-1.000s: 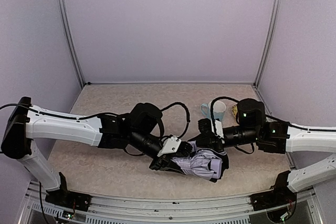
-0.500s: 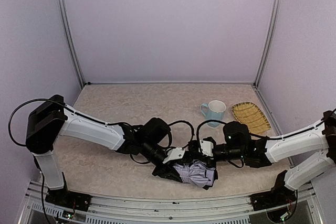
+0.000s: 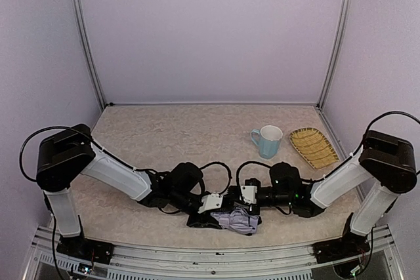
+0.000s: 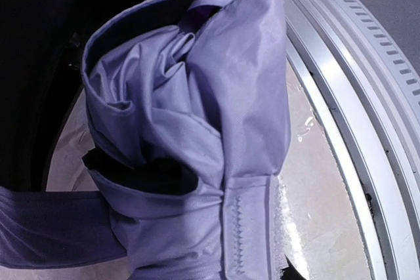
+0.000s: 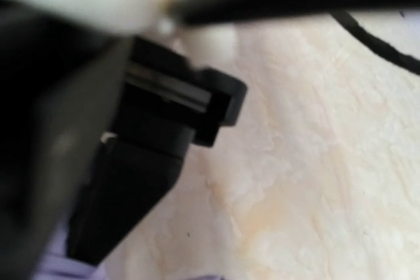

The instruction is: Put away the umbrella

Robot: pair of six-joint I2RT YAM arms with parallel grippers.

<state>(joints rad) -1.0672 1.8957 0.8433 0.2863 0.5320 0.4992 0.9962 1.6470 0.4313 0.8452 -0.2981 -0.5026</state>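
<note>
The umbrella [image 3: 240, 220] is a crumpled bundle of pale lavender fabric lying at the table's near edge, between the two arms. My left gripper [image 3: 214, 212] reaches in from the left and is shut on the bundle's left end. The left wrist view is filled by the umbrella's folded fabric [image 4: 197, 116], with its stitched strap tab [image 4: 251, 227] at the bottom; the fingers do not show there. My right gripper [image 3: 248, 201] lies low against the bundle's top from the right, shut. The right wrist view is blurred, and only a sliver of lavender [image 5: 56, 268] shows. The black handle is hidden.
A light blue mug [image 3: 268, 141] stands at the back right, with a yellow woven tray [image 3: 314, 147] beside it. The metal front rail [image 4: 354, 70] runs right next to the umbrella. Black cables [image 3: 216, 170] loop above both wrists.
Both arms have dropped lower and pulled back towards the near edge. The umbrella has come with them, moving left and nearer to the front rail.
</note>
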